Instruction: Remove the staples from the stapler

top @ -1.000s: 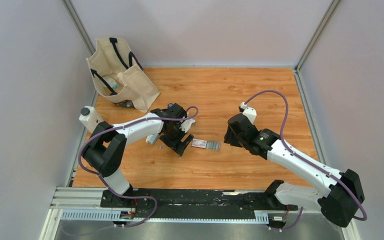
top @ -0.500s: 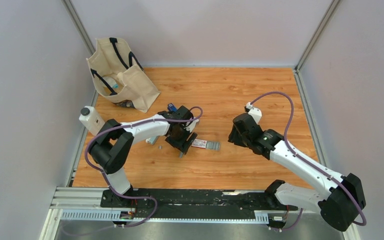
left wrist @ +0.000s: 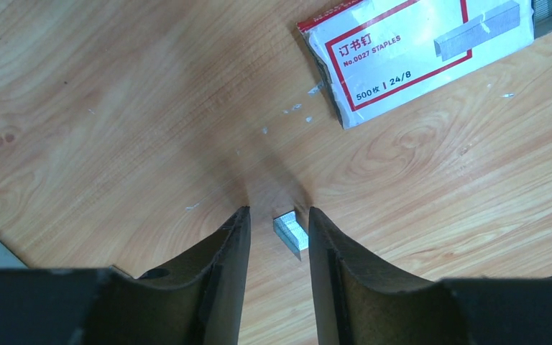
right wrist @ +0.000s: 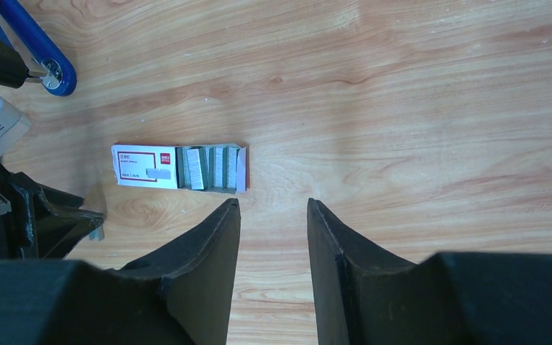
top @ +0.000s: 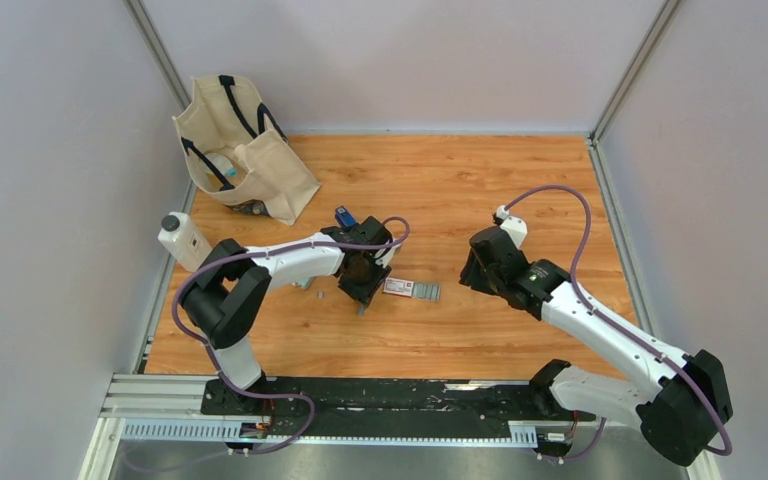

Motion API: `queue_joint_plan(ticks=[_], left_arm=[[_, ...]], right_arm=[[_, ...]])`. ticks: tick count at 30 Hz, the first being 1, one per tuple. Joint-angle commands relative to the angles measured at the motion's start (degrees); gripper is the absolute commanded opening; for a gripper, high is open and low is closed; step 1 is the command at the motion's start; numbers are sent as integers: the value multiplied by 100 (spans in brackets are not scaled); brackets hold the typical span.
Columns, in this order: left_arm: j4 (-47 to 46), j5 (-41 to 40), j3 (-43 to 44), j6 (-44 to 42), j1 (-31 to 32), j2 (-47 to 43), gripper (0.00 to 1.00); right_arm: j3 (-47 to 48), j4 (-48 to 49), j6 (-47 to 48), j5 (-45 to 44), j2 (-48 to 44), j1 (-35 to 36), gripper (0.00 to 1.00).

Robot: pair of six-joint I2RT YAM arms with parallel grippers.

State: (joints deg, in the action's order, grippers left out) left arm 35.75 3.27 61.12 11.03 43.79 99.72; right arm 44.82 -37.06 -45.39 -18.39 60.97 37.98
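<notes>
A short silvery strip of staples (left wrist: 290,231) lies on the wooden table (top: 520,180). My left gripper (left wrist: 277,210) stands over it, tips down at the table. The jaws are open around the strip, which lies close to the right finger (left wrist: 330,251), with a clear gap to the left finger. From above, the left gripper (top: 363,298) is just left of the red-and-white staple box (top: 398,287). The blue stapler (top: 343,214) shows partly behind the left arm, and in the right wrist view the stapler (right wrist: 32,50) is at top left. My right gripper (right wrist: 273,203) hovers open and empty, right of the box.
The staple box (right wrist: 144,166) has its tray (right wrist: 212,169) slid out with several staple strips in it. A beige tote bag (top: 240,150) stands at the back left. A white bottle with a black cap (top: 182,238) sits at the left table edge.
My left gripper has come down over the staple strip and its jaws have narrowed a good deal. The right arm has drifted slightly right, jaws about the same.
</notes>
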Motion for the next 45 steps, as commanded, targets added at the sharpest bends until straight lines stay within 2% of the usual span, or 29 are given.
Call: queue_joint_plan(ticks=[1, 18, 21, 23, 37, 38, 40, 42, 45], left_arm=[[-85, 95, -162, 189, 130, 91, 42], [-15, -107, -399, 373, 226, -164, 49], [-15, -72, -426, 523, 253, -181, 38], [-68, -90, -461, 584, 270, -155, 36], [-182, -125, -646, 717, 358, -216, 49], [-156, -186, -645, 725, 358, -242, 56], [-138, -309, -698, 804, 358, -252, 59], [-112, -309, -690, 866, 358, -252, 58], [-121, -309, -707, 980, 358, -199, 51]], right_arm=[[-61, 243, 56, -6, -85, -62, 42], [-70, 340, 258, 90, -41, -247, 42], [-43, 313, 320, 117, -68, -291, 41], [-17, 287, 329, 117, -68, -317, 41], [53, 129, 460, 81, -164, -379, 41], [45, 129, 478, 81, -164, -387, 41], [18, 129, 478, 90, -182, -414, 41], [-8, 137, 478, 99, -199, -423, 41], [-35, 146, 478, 117, -182, -440, 40]])
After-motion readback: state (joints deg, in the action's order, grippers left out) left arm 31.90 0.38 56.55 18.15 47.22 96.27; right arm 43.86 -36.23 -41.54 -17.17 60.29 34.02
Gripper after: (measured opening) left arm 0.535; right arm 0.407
